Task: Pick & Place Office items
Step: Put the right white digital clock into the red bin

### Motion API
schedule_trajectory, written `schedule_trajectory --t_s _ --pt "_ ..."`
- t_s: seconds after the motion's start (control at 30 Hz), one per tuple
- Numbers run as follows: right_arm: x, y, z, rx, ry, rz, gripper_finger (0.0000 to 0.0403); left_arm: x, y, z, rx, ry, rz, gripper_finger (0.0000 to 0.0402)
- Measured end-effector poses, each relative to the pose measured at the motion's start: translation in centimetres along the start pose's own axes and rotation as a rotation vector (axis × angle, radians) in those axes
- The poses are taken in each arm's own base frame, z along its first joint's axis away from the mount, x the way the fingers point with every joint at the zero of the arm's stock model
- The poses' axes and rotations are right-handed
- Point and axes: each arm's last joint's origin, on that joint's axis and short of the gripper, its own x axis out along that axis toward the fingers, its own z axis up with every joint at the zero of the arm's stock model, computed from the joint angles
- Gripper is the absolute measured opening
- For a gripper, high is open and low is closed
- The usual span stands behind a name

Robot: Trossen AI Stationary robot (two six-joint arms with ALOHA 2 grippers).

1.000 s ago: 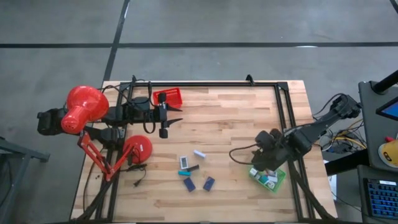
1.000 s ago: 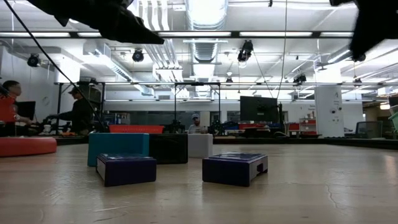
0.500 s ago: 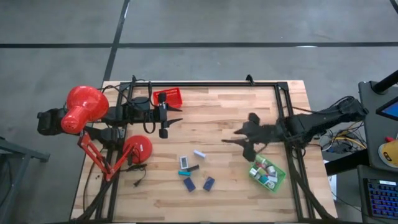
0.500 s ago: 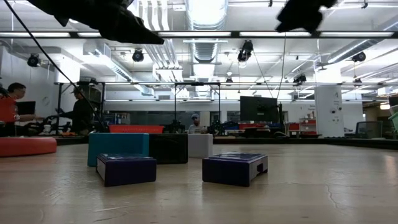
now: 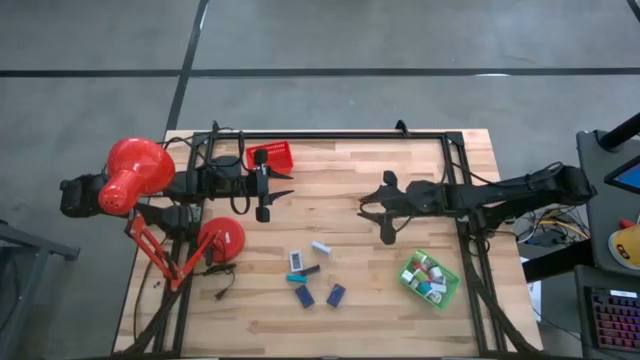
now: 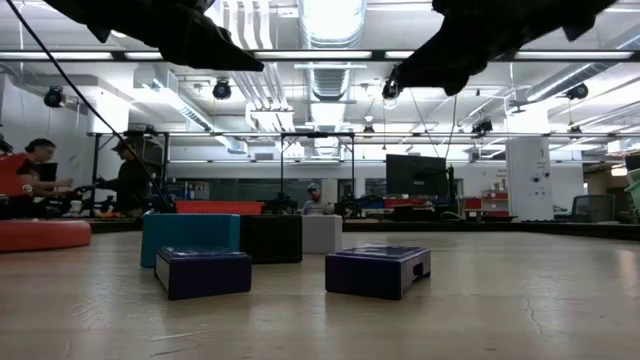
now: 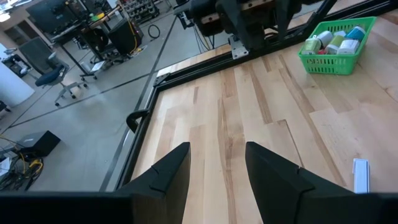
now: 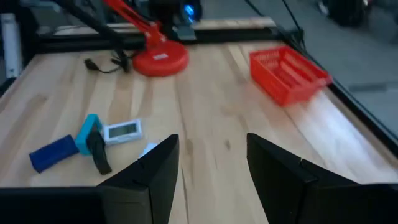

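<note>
Green tray [image 5: 431, 279] from above and from the left wrist.

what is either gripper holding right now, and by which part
Nothing is held. The right gripper hangs open and empty over the bare table middle; the left gripper waits open and empty beside the red tray.

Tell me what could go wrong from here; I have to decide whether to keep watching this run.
The loose office items lie bunched together, so the open right gripper, now above bare wood, might nudge neighbours when picking one. The green tray looks already crowded; another piece could spill over its rim.
</note>
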Motion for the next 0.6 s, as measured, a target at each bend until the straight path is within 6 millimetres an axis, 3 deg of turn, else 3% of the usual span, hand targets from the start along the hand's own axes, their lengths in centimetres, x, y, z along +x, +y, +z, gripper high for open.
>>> schedule_trajectory --t_s 0.17,0.33,0.6 --pt "0.4 -1.5 -1.1 -0.003 -0.118 0.03 0.018 0.0 0.0 0.0 0.0 0.0 0.0 0.0159" --pt "0.5 -2.9 -2.8 -0.031 -0.123 0.03 0.018 0.0 0.0 0.0 0.0 0.0 0.0 0.0159" --pt "0.5 -3.1 -3.5 -0.003 -0.108 0.045 0.018 0.0 0.0 0.0 0.0 0.0 0.0 0.0159"
